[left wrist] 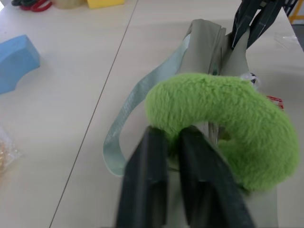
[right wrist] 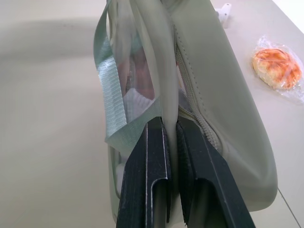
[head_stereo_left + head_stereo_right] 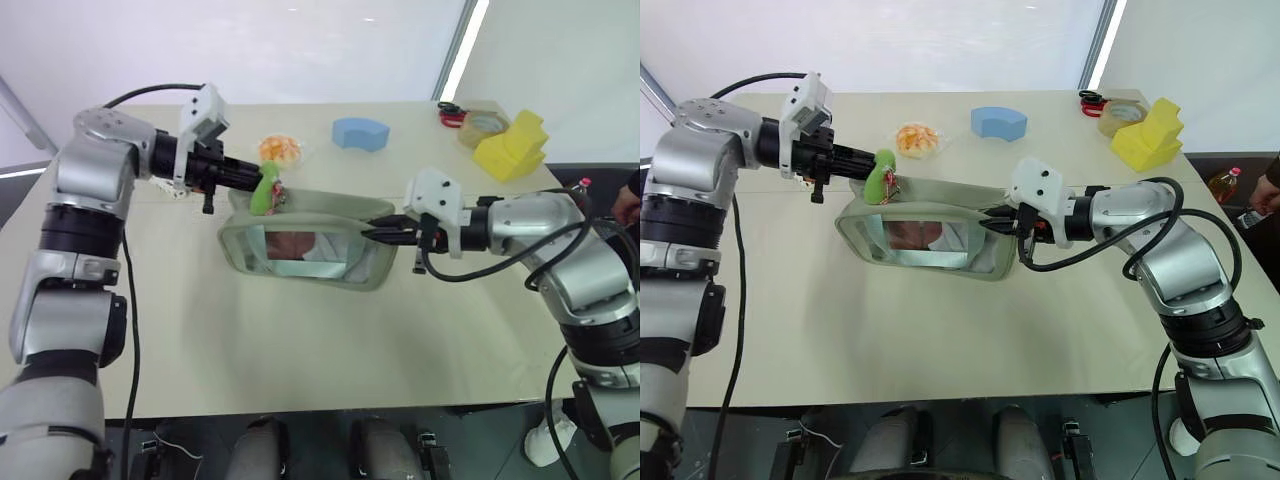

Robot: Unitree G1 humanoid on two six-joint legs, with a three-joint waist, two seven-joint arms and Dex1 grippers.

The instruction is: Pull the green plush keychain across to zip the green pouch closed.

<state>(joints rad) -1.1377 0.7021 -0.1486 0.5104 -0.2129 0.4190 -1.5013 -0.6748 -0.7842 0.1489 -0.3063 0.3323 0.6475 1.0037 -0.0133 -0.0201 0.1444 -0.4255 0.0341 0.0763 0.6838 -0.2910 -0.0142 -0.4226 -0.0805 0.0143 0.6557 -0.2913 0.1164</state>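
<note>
The pouch (image 3: 930,236) stood on its long edge near the middle of the desk (image 3: 940,340), clear window facing the robot, its long axis running across the desk from the robot's left to its right. The zipper line ran along the top edge. The keychain (image 3: 880,180) sat at the pouch's left top corner, standing up from the zipper pull, its ring roughly upright.

The right gripper (image 3: 992,226) had its jaws shut on the fabric edge at the pouch's right end, anchoring it. The left gripper (image 3: 862,172) pointed rightward at the keychain; in the left wrist view its fingers (image 1: 152,185) stood narrowly apart against the fuzzy ring, and whether they gripped it could not be told.

To do this step well, the left jaws should probably close firmly on the ring close to the zipper pull, not on the loose fluff, so the pull follows without slipping. The pull should then run straight along the zipper line, across toward the right gripper, kept low and in line with the top edge, while the right gripper holds the fabric taut. A sideways or upward tug would likely tip the pouch or jam the slider.
</note>
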